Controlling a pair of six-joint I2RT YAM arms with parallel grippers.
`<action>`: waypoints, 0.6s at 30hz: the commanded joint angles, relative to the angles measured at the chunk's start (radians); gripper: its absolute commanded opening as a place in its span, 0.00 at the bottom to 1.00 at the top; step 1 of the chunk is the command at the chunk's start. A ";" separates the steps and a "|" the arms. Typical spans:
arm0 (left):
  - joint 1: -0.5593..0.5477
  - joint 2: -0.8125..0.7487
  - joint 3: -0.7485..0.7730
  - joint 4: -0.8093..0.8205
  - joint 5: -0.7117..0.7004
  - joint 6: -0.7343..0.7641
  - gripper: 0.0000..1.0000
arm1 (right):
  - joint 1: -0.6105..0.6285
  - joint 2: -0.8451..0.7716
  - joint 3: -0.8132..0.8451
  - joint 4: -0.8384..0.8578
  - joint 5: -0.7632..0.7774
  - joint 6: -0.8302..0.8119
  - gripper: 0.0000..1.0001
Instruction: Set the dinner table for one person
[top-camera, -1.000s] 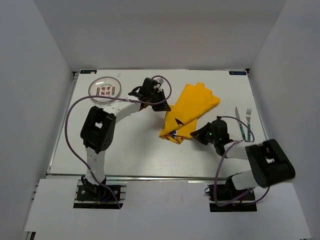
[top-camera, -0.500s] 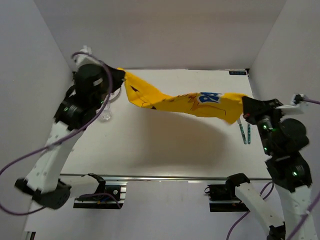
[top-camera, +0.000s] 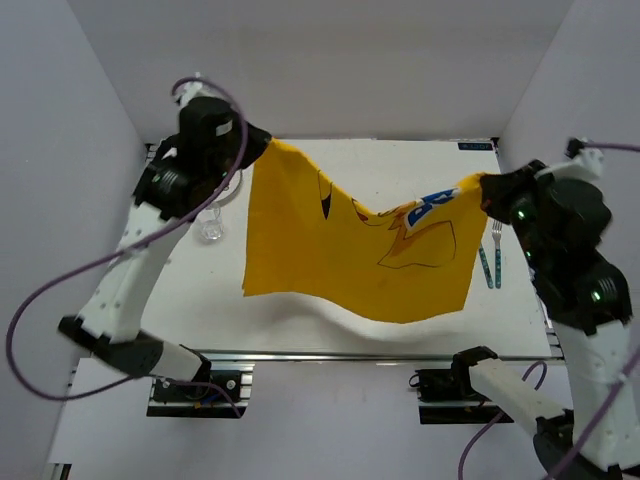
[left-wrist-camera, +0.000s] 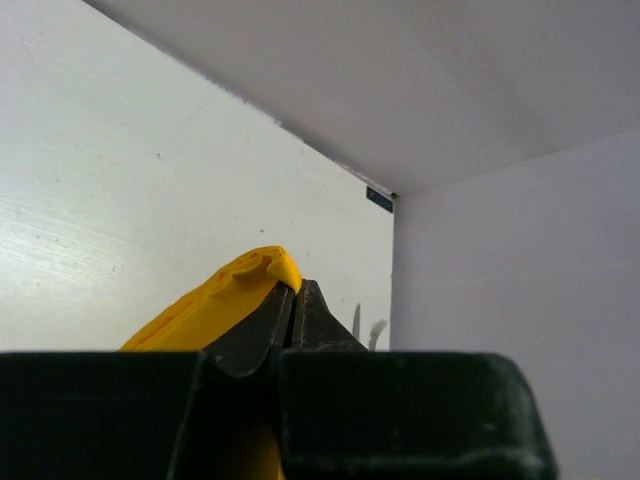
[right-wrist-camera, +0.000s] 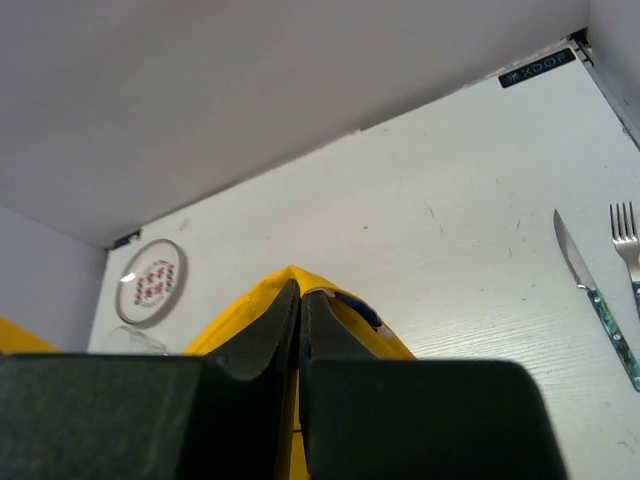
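The yellow cartoon-printed cloth mat (top-camera: 350, 250) hangs spread out in the air above the white dinner table (top-camera: 200, 290). My left gripper (top-camera: 262, 147) is shut on its left top corner (left-wrist-camera: 262, 272). My right gripper (top-camera: 482, 190) is shut on its right top corner (right-wrist-camera: 335, 300). The mat sags between them and its lower edge hangs near the table's front. A knife (top-camera: 482, 262) and fork (top-camera: 498, 255) lie at the table's right, also in the right wrist view (right-wrist-camera: 590, 295). A patterned plate (right-wrist-camera: 150, 280) sits at the far left, partly behind my left arm.
A clear glass (top-camera: 211, 228) stands on the table at the left, near the plate. White walls enclose the table on three sides. A metal rail (top-camera: 330, 353) runs along the front edge.
Both arms have lifted the mat from a crumpled heap on the table. It went from a stretched band to a fully opened sheet hanging between the grippers.
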 joint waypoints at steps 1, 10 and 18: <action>0.025 0.153 0.196 -0.057 0.044 0.045 0.00 | -0.003 0.150 0.072 0.091 -0.004 -0.078 0.00; 0.127 0.393 0.352 0.179 0.118 0.177 0.00 | -0.093 0.572 0.403 0.173 -0.094 -0.172 0.00; 0.169 0.307 0.174 0.375 0.133 0.263 0.00 | -0.194 0.666 0.433 0.238 -0.329 -0.267 0.00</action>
